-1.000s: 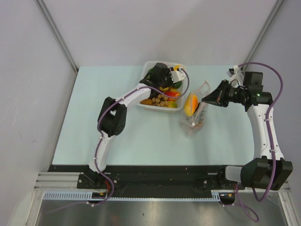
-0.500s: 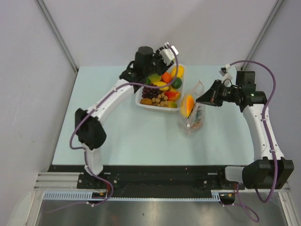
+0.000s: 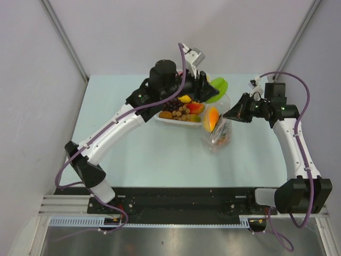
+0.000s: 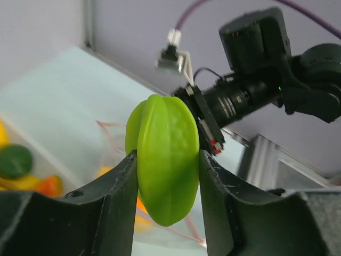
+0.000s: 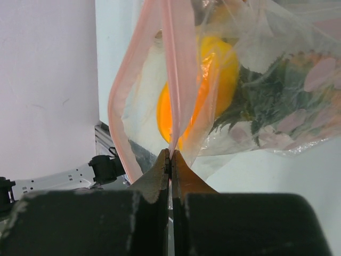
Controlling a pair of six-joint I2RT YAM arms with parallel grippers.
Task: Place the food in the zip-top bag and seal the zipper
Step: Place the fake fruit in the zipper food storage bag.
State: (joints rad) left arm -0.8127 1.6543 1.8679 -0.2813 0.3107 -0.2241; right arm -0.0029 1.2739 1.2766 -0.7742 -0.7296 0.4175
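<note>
- left gripper (image 4: 168, 157): closed partway on a green piece (image 4: 166, 128); the piece is ribbed and glossy, long axis upright between the two fingers, both pads touching its sides
- overhead view: the green piece sits at the 2 o'clock corner of the white tray (image 3: 171, 122), about 12 o'clock from the mouth of the zip-top bag (image 3: 219, 136); near the mouth, not inside it
- right gripper (image 5: 170, 154): jaws pressed together on the zipper (image 5: 178, 64), pinching the pink-red strip at one end of the mouth; from the jaws the strip parts into two lips, so the mouth stands open
- bag: on the tabletop (image 3: 138, 149), just beside the tray at its 4 o'clock; mouth end raised toward 1 o'clock, right gripper holding it from 3 o'clock
- inside the bag: one orange-yellow fruit (image 3: 213, 118) near the mouth; right wrist view shows a green leafy form (image 5: 266, 101) beside it through the crinkled plastic; cannot tell which piece
- in the tray: dark grapes (image 3: 171, 105), brown bunch (image 3: 183, 112), red-yellow piece (image 3: 195, 108), yellow piece (image 3: 185, 98); far half of the tray hidden under the left arm (image 3: 133, 114)
- left wrist view: below the green piece, blurred, the bag's pink rim and the orange-yellow fruit
</note>
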